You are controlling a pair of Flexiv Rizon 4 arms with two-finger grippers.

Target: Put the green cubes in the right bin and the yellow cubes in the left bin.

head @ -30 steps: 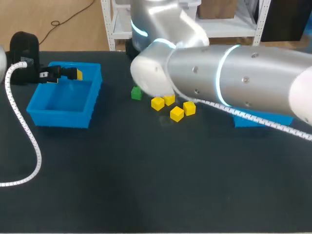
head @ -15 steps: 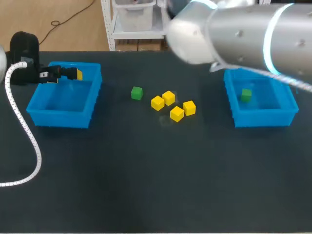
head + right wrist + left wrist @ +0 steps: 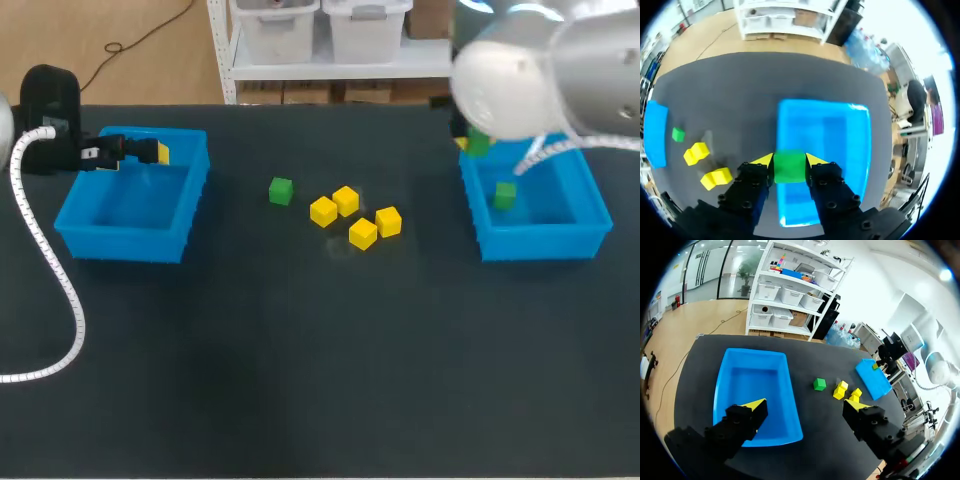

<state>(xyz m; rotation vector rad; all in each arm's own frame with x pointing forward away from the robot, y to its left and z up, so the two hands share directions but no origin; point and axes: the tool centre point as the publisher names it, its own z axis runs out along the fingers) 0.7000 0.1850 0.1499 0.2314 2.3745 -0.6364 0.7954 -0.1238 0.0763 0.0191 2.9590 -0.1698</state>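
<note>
The right claw clamps a small green plastic cube above the rim of the open blue plastic right bin, apparently poised to drop it beside a second green cube lying inside. The left claw hangs spread and empty, well apart from that bin. In the head view the bulky right arm hides most of its claw and the bin's far rim.

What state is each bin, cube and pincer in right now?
Left bin: empty.
Right bin: holds binned green cube.
Left pincer: open.
Right pincer: shut on held green cube.
Loose green cube: on table.
Yellow cubes: four, loose on table.
</note>
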